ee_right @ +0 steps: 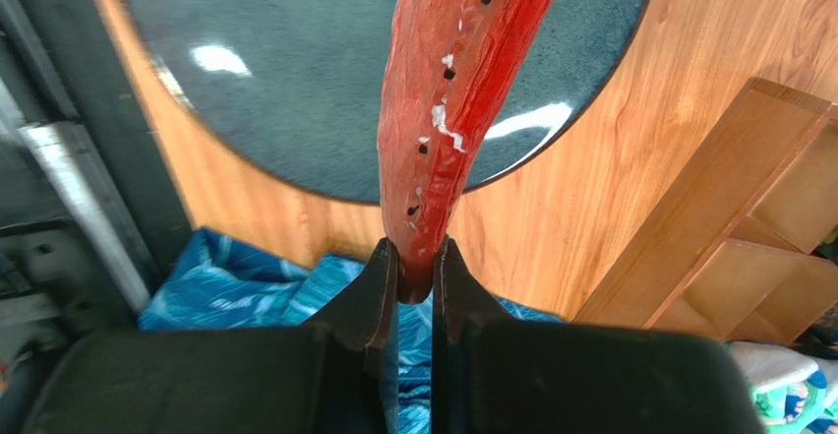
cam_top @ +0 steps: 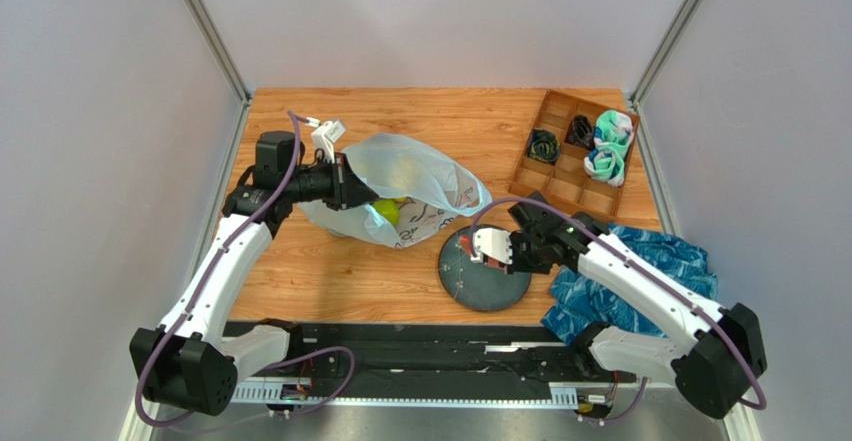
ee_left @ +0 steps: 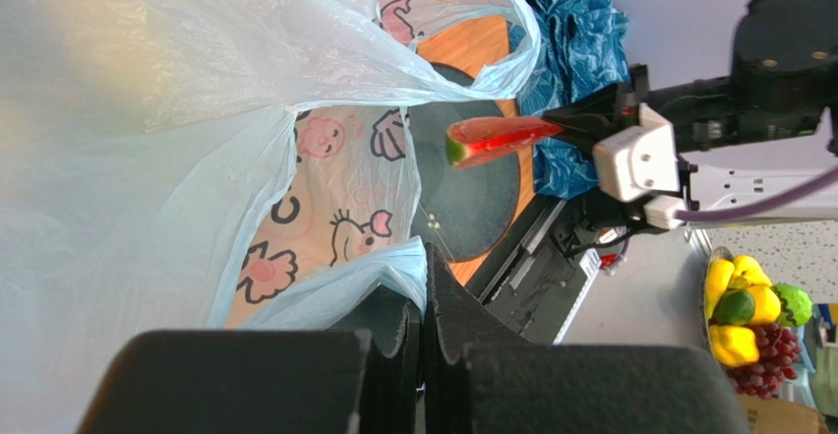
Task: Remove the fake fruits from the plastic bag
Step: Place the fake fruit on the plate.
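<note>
Pinching only the tip of the watermelon slice (ee_right: 462, 80) above the plate (ee_right: 295, 90), the right gripper (ee_right: 413, 257) risks it slipping free, while the left gripper (ee_left: 425, 291) clamps the plastic bag (ee_left: 148, 158).

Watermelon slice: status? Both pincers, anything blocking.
Left pincer shut on plastic bag rim. Right pincer shut on watermelon slice, over the dark plate. Yellow-green fruit visible in bag. Nothing blocking.

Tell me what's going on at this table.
The left gripper is shut on the edge of the plastic bag, holding its mouth up. The right gripper is shut on a red watermelon slice, pinched at one end, and holds it over the dark round plate. At least one yellow-green fruit lies inside the bag, so the bag is not emptied yet.
</note>
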